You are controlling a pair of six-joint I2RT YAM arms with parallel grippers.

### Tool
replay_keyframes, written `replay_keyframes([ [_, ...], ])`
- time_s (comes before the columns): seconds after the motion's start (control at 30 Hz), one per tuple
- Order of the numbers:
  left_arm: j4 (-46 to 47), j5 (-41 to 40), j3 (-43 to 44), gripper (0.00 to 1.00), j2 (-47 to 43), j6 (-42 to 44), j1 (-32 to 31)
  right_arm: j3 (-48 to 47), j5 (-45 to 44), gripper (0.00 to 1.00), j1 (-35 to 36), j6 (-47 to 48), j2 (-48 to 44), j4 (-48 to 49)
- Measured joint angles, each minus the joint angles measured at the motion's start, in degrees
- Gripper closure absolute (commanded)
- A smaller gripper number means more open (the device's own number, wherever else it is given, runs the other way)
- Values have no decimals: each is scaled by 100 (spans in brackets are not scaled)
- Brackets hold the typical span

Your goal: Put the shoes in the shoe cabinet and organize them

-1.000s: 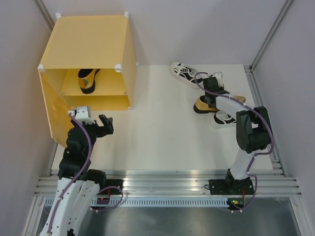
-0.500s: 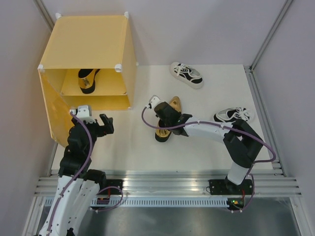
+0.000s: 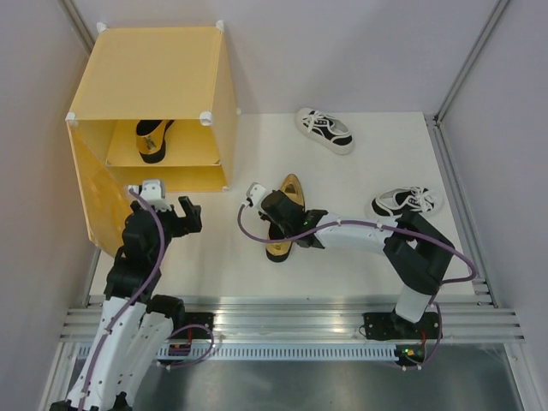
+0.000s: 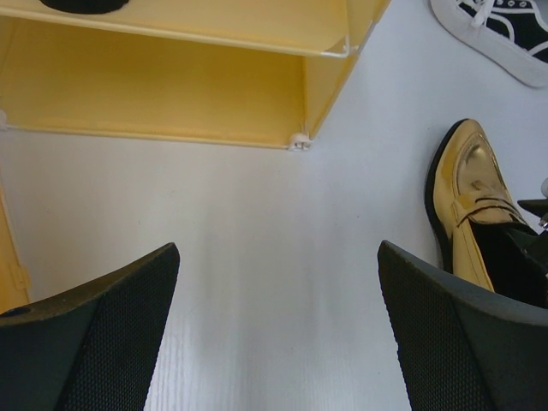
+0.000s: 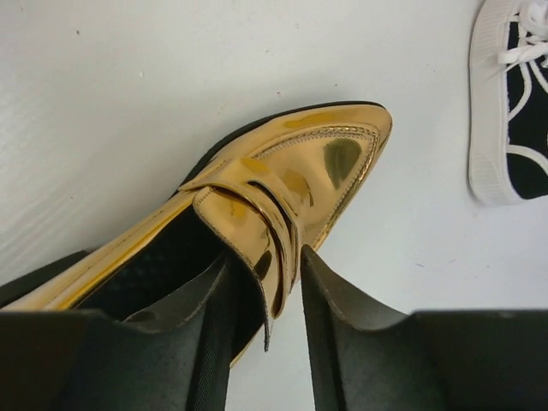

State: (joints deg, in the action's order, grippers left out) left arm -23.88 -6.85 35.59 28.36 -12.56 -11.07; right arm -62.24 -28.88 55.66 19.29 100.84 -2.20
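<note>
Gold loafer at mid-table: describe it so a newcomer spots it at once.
Find the yellow-orange shoe cabinet at far left. Just right of its open front is the gold loafer, toe pointing toward the back. Unlike its twin inside the cabinet and the white sneakers, it alone is at the right gripper.

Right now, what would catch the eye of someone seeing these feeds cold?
The big yellow-orange shoe cabinet stands at the far left, with one gold loafer already on its inner shelf. At centre, the right gripper is letting go of the upper of the second gold loafer. On the right lie a far sneaker and a near sneaker, well apart.
</note>
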Motion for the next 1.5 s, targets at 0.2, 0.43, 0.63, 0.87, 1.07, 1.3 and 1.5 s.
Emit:
replay_keyframes([
  [0.2, -442, 535, 662, 0, 785, -83, -2, 2, 149, 45, 0, -516, -378, -205],
  [0.43, -800, 1259, 1403, 0, 1493, -540, -614, 2, 87, 36, 0, -1528, -1539, -612],
  [0.63, -927, 796, 1613, 0, 2282, -1023, -2116, 297, -688, 27, -7, -2406, -2343, -997],
  [0.87, -1003, -282, 2083, 4, 3650, -1335, -3917, 1104, -1379, 16, -417, -3300, -3311, -1576],
  [1.07, -973, -879, 2758, 8, 4787, -1335, -4815, 1803, -1718, 8, -1414, -4256, -4275, -2151],
  [1.3, -929, -1152, 3158, 18, 5862, -1137, -5045, 2518, -1596, 9, -1808, -4909, -5462, -2546],
  [1.5, -946, -1158, 3375, 29, 6459, -918, -5045, 2695, -1305, 9, -1808, -5084, -5672, -2583],
])
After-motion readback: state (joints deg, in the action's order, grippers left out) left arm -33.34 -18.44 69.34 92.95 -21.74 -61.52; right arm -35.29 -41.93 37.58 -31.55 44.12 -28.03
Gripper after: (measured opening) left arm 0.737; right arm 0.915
